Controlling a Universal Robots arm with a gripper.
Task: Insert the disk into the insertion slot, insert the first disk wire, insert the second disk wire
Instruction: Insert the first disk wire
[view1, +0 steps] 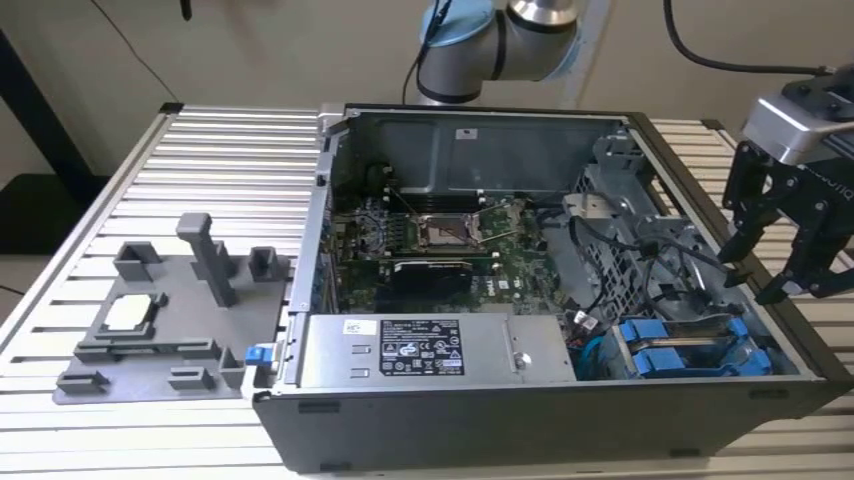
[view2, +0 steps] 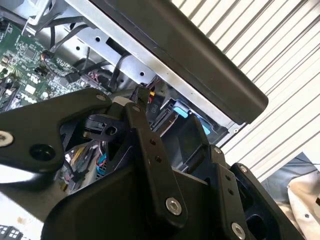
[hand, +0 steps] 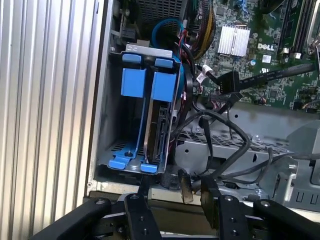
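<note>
Blue-framed, the disk (hand: 161, 131) sits on edge in the insertion slot (hand: 116, 144); the gripper (view1: 778, 272) hangs spread and empty near loose black cables (hand: 225, 132). Wiring likely wants a square grip on the black connector (hand: 229, 81).

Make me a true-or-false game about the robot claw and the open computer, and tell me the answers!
1. The gripper is holding the disk. False: its jaws are open with only a loose cable end between them, above the computer case edge on the exterior view's right.
2. The case is open and the motherboard shows. True.
3. The blue-framed disk sits in the insertion slot of the drive cage. True.
4. The grey fixture lies at the exterior view's right of the case. False: it lies at the exterior view's left, on the slatted table.
</note>
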